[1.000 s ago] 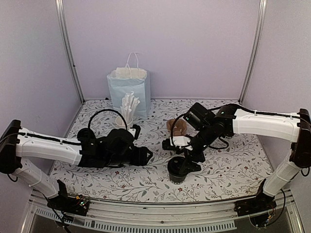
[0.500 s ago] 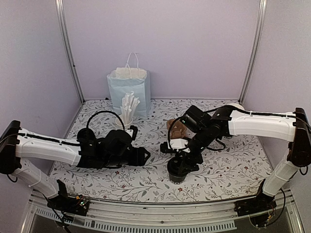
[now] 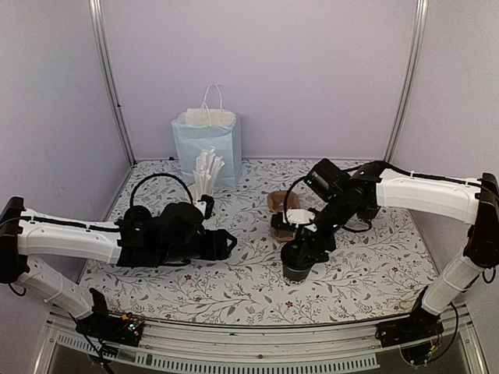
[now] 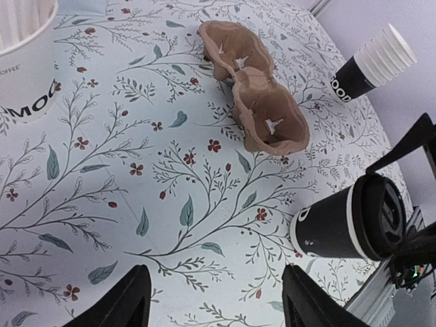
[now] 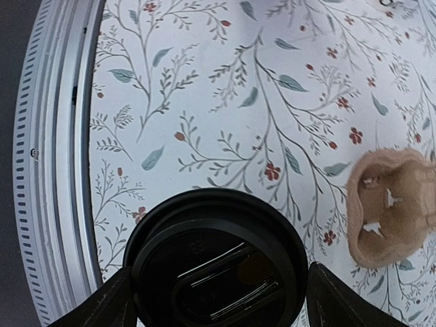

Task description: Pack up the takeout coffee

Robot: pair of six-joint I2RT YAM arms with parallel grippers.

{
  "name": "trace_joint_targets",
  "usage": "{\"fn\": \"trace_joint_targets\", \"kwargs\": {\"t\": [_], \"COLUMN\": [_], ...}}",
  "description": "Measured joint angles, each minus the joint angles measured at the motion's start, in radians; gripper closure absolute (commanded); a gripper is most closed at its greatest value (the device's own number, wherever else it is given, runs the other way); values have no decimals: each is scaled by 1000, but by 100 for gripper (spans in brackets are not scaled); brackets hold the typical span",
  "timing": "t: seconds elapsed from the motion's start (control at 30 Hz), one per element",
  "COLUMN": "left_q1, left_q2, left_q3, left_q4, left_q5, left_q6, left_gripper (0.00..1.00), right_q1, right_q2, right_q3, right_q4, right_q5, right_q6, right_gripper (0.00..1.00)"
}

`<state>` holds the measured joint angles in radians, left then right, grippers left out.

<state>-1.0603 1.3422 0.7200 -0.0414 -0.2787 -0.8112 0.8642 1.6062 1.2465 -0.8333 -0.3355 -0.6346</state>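
Right arm reaches inward and down; right hand (image 3: 302, 251) clamped across black lidded paper cup (image 5: 214, 272) standing on floral tabletop (image 3: 366, 273). Left arm extends low, level; left hand (image 4: 211, 300) fingers apart.

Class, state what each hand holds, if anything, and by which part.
The right hand clasps the lidded black coffee cup by its lid rim; the left hand holds nothing.
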Motion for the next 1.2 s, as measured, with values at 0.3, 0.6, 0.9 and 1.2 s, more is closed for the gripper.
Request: {"fn": "trace_joint_targets", "kwargs": {"t": [0.3, 0.6, 0.9, 1.2], "left_q1": [42, 113, 207, 302], "left_q2": [-29, -107, -247, -292], "left_q3": [0, 5, 18, 31], "left_q4": [-5, -76, -140, -237], "left_q5": [0, -3, -18, -9], "left_q6": [33, 92, 132, 139], "left_gripper": [32, 31, 30, 28], "right_q1": [-245, -443, -624, -656], "right_q2": [-143, -237, -245, -245], "right_q3": [-105, -219, -235, -252], "right_q4": [-24, -25, -6, 29], "right_q5": [-6, -7, -2, -14], "right_q6": [19, 51, 78, 100], "right_gripper": [26, 26, 24, 8]}}
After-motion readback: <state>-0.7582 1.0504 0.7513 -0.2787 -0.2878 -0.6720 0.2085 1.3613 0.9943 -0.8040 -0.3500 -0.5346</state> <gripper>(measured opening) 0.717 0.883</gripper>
